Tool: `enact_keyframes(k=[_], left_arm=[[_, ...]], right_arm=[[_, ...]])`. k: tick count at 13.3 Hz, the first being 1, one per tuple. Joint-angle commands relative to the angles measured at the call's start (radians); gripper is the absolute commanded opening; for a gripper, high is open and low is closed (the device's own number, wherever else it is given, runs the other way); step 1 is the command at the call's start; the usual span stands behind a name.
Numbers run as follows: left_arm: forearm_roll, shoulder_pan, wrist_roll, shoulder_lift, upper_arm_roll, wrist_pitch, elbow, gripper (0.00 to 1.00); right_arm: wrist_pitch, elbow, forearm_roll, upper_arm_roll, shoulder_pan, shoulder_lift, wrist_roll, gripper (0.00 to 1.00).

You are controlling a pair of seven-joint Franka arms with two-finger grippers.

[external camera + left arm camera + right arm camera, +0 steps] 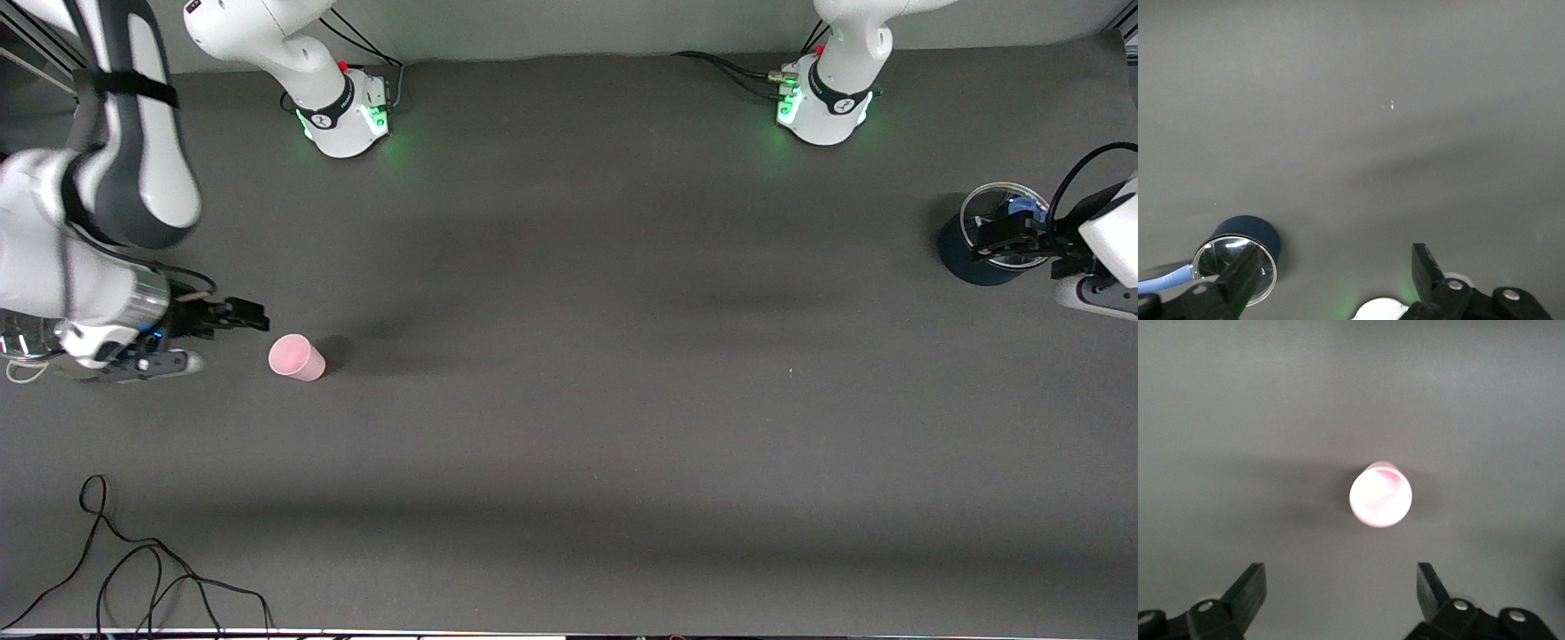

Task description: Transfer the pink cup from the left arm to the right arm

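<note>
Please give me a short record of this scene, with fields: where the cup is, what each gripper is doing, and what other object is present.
cup: small pale pink plastic tumbler, standing on the dark grey table toward the right arm's end, free of both grippers
right gripper: open, beside the cup, not touching it
left gripper: open, over a dark blue round pot with a glass lid at the left arm's end
cables: black loops on the table edge nearest the front camera
</note>
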State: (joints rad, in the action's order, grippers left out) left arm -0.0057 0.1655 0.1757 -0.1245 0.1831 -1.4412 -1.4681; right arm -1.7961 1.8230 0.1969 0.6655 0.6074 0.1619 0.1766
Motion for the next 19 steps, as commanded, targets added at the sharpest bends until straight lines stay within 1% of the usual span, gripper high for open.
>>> enact_keyframes(k=[1,2,4,6,7,8,10,13,14,16,18,19], left_arm=[[0.053,-0.066,-0.079,0.017,-0.01,-0.027,-0.012,1.0],[0.059,-0.07,-0.093,0.019,-0.01,-0.043,-0.02,1.0],[0.059,-0.072,-0.114,0.022,-0.011,-0.074,-0.026,1.0],[0.059,-0.069,-0.116,0.023,-0.01,-0.08,-0.028,1.0],[0.056,-0.075,-0.11,0.023,-0.02,-0.082,-0.026,1.0],[0.055,-0.113,-0.11,0.023,-0.051,-0.084,-0.024,1.0],[0.046,-0.231,-0.108,0.025,-0.173,-0.084,-0.021,1.0],[0.036,-0.365,-0.102,0.029,-0.307,-0.082,-0.021,1.0],[0.027,-0.371,-0.099,0.029,-0.319,-0.082,-0.021,1.0],[0.023,-0.362,-0.097,0.032,-0.32,-0.079,-0.021,1.0],[0.021,-0.362,-0.097,0.032,-0.32,-0.079,-0.021,1.0],[0.013,-0.36,-0.097,0.032,-0.32,-0.08,-0.023,1.0]], right_arm=[[0.227,-0.225,0.013,0.005,0.002,0.019,-0.098,1.0],[0.292,-0.293,0.012,0.008,-0.001,0.018,-0.127,1.0],[0.397,-0.408,0.012,0.061,0.002,0.018,-0.151,1.0],[0.466,-0.468,0.01,0.106,0.0,0.016,-0.148,1.0],[0.474,-0.467,0.009,0.121,0.0,0.016,-0.146,1.0],[0.477,-0.455,0.001,0.128,0.002,0.025,-0.143,1.0],[0.486,-0.445,-0.002,0.131,-0.003,0.024,-0.138,1.0],[0.491,-0.442,-0.007,0.137,-0.005,0.022,-0.132,1.0],[0.491,-0.441,-0.008,0.138,-0.003,0.021,-0.134,1.0],[0.495,-0.439,-0.011,0.135,-0.001,0.019,-0.134,1.0],[0.497,-0.435,-0.011,0.114,-0.017,0.018,-0.141,1.0],[0.495,-0.436,-0.011,0.058,-0.073,0.016,-0.143,1.0]])
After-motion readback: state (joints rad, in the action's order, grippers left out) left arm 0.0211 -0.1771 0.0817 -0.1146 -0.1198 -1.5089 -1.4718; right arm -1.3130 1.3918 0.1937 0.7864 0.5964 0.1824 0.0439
